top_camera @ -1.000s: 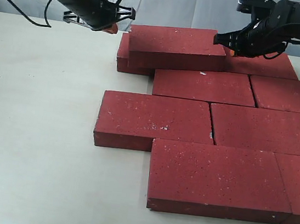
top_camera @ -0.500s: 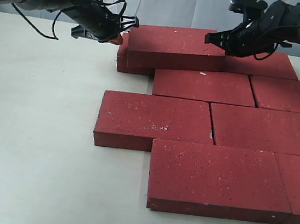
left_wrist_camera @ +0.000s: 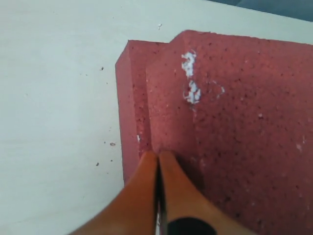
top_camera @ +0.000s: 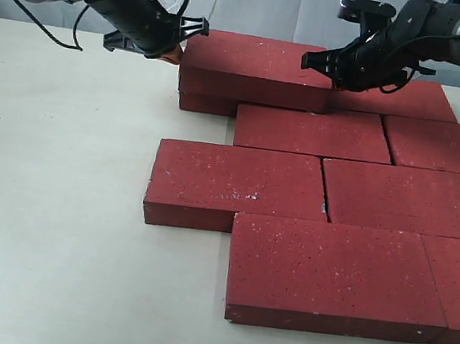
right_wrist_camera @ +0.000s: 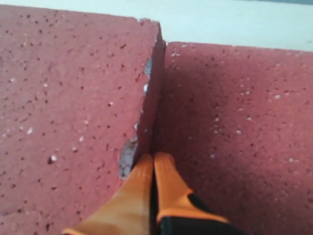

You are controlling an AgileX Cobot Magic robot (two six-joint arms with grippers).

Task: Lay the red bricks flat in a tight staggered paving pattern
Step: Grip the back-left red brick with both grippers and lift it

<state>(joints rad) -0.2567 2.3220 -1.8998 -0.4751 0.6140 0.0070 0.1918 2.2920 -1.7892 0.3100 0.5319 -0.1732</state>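
Red bricks [top_camera: 321,188] lie flat in staggered rows over the near and right part of the table [top_camera: 48,199], but at the far left one upper brick [top_camera: 253,60] sits on top of a lower brick [top_camera: 205,103].

In the exterior view, this upper brick has slid left over the last second. It was skewed and overhanging to the right, and now it sits almost square over the lower one. The right claw [top_camera: 334,77] has followed its right end leftward, while the left claw [top_camera: 171,52] sits at its left end.

In the left wrist view, we see the left claw [left_wrist_camera: 157,161] with its orange fingers pressed together, holding nothing, tips against the end of the upper brick [left_wrist_camera: 244,122]. A narrow ledge of the lower brick [left_wrist_camera: 132,98] shows beside it.

In the right wrist view, the right claw [right_wrist_camera: 152,164] is likewise closed and empty, its tips in the seam between the upper brick [right_wrist_camera: 68,98] and the far-right brick [right_wrist_camera: 234,112].

We judge that the push has cleared the far-right brick, yet the stack remains, so the upper brick must still come down flat into the pattern.
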